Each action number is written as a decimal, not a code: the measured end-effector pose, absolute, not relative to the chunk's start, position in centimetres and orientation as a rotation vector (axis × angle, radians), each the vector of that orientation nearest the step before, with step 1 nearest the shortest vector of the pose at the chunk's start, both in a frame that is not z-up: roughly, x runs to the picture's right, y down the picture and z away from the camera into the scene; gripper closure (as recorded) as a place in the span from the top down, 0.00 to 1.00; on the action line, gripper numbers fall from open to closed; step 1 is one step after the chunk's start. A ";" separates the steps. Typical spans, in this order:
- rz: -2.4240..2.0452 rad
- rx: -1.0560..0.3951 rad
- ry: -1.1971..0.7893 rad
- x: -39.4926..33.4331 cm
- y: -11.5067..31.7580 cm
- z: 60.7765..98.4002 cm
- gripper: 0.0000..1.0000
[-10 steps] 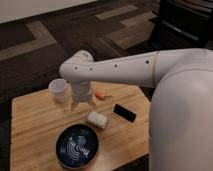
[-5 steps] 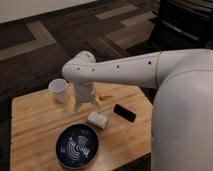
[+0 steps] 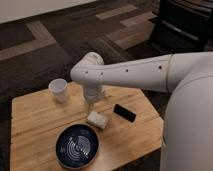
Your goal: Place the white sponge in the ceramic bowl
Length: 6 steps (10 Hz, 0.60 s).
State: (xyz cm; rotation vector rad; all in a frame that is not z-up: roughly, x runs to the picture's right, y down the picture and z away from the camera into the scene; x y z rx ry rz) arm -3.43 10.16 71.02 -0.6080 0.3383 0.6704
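We see the gripper (image 3: 91, 104) hanging under the white arm, well above the white sponge (image 3: 97, 119); whether it is open or closed we cannot tell. The sponge lies on the wooden table (image 3: 30, 125), between the ceramic bowl (image 3: 77, 146) near the front edge and the black phone (image 3: 124, 113). The white cup (image 3: 58, 90) stands near the far edge. Bare wood spreads to the left.
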 end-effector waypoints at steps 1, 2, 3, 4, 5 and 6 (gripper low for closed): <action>0.529 -0.639 0.333 -2.9 10.6 70.7 0.65; 0.398 -0.652 0.326 -2.6 10.6 70.5 0.65; 0.324 -0.655 0.324 -2.3 10.5 70.4 0.65; 0.267 -0.658 0.321 -2.1 10.4 70.4 0.65; 0.263 -0.657 0.322 -2.0 10.3 70.4 0.65; 0.263 -0.657 0.322 -2.0 10.3 70.4 0.65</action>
